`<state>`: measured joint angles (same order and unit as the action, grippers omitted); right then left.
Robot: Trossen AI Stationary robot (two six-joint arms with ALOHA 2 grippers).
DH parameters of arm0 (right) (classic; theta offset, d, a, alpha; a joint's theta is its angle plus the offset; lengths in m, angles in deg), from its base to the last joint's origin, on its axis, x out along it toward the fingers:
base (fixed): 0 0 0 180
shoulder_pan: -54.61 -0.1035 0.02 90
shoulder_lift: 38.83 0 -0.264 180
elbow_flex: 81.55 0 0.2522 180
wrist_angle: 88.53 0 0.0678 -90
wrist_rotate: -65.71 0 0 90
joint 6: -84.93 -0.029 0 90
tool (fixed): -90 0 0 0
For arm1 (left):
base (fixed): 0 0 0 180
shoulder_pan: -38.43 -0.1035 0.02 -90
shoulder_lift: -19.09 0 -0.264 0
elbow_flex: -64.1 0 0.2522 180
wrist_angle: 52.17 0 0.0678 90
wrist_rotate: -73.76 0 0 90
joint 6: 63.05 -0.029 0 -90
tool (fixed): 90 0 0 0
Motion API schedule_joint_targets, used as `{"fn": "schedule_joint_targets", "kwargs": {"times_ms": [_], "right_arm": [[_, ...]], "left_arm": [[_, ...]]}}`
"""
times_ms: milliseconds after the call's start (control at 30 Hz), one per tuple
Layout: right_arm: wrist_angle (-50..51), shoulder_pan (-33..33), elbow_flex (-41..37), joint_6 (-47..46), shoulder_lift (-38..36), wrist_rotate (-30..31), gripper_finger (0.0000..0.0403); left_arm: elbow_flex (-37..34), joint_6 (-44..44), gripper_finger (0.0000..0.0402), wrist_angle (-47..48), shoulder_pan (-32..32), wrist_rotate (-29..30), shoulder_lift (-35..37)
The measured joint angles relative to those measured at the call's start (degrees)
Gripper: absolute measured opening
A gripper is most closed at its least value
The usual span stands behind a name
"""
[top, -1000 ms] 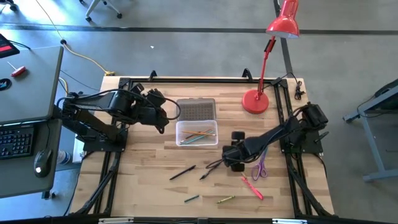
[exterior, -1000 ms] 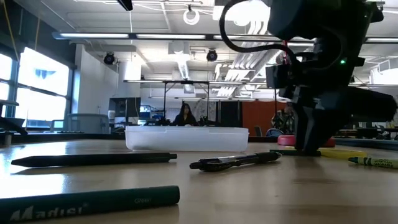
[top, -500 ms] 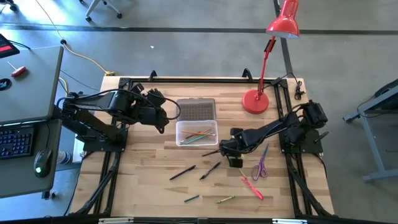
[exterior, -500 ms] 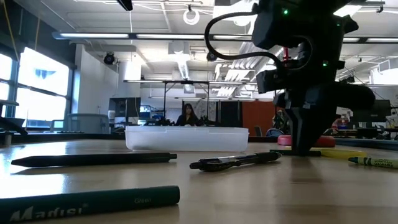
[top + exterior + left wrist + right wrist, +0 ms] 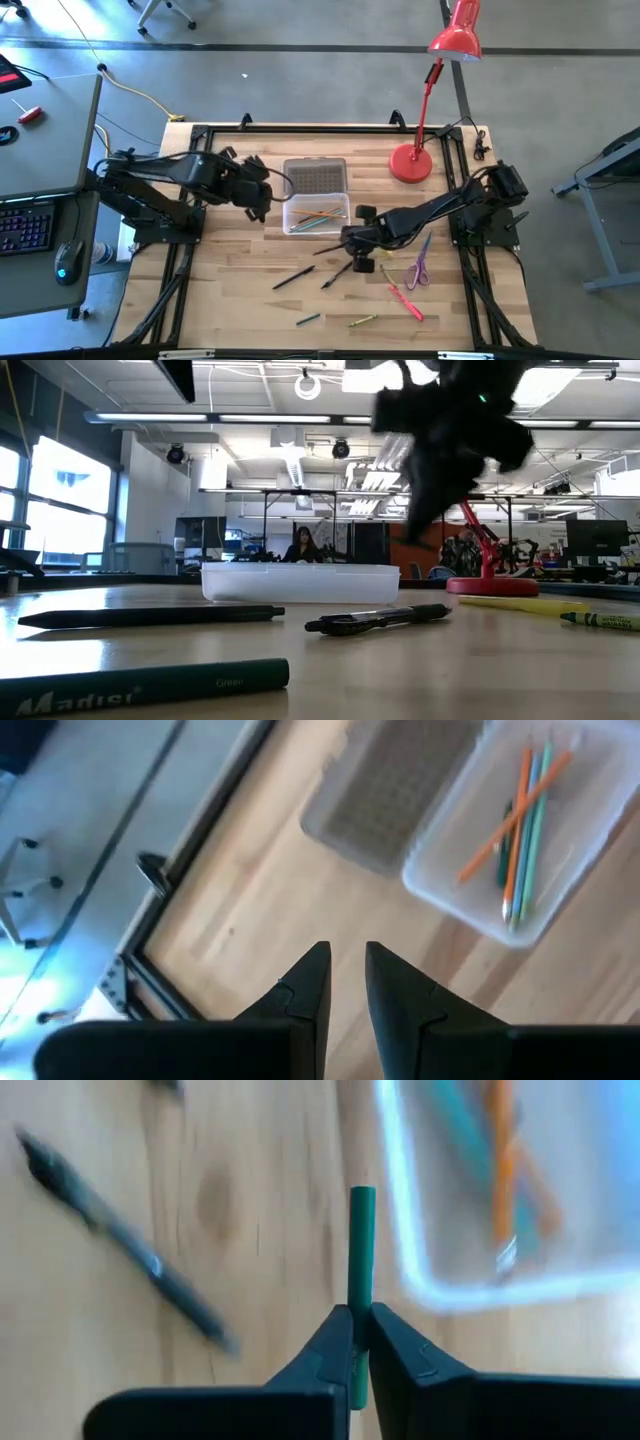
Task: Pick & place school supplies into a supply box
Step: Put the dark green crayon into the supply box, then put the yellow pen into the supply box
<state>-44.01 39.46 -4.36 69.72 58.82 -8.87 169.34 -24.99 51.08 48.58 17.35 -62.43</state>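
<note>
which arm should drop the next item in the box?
Right. The right gripper is shut on a green pencil and sits just short of the supply box. The left gripper holds nothing, its fingers nearly closed, beside the box and lid.

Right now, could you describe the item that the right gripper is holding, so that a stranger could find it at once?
Start at the clear supply box in the middle of the table. Just beside its open tray hangs the right gripper, shut on a thin green pencil. Unlike the black pens lying flat on the wood, it is lifted and pinched between the fingers.
</note>
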Motion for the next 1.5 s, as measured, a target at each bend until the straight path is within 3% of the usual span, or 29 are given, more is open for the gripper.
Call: {"fn": "schedule_joint_targets", "kwargs": {"times_ms": [100,233,333,533,733,1033,1300,1500], "right_arm": [[-9.8,0.5,2.0,4.4,-0.2,5.5,0.0008],[-24.3,3.3,1.5,13.4,1.8,1.7,0.0003],[-28.3,5.9,1.4,13.7,4.7,3.6,0.0002],[-24.4,10.2,1.3,8.1,7.5,3.6,0.0002],[-15.4,11.7,1.3,6.1,7.4,-1.1,0.0006],[-14.6,11.6,1.3,8.0,7.4,-1.8,0.0049],[-22.1,10.3,1.3,8.2,7.3,-3.1,0.0092],[-35.7,5.5,1.4,19.4,7.2,-12.3,0.0104]], "left_arm": [[-5.1,-0.2,0.0095,-3.7,0.0,-2.8,0.0],[-10.1,-1.9,0.0095,-9.6,0.0,-5.3,0.0],[-11.5,-2.3,0.0095,-12.5,0.0,-7.0,0.0],[-12.1,-3.3,0.0095,-14.7,0.0,-7.6,0.0],[-12.1,-3.3,0.0095,-15.1,0.0,-7.0,0.0],[-12.1,-3.8,0.0095,-16.0,0.0,-6.9,0.0],[-12.1,-3.8,0.0095,-15.8,0.0,-6.9,0.0],[-12.1,-3.8,0.0095,-15.4,0.0,-6.9,0.0]]}}
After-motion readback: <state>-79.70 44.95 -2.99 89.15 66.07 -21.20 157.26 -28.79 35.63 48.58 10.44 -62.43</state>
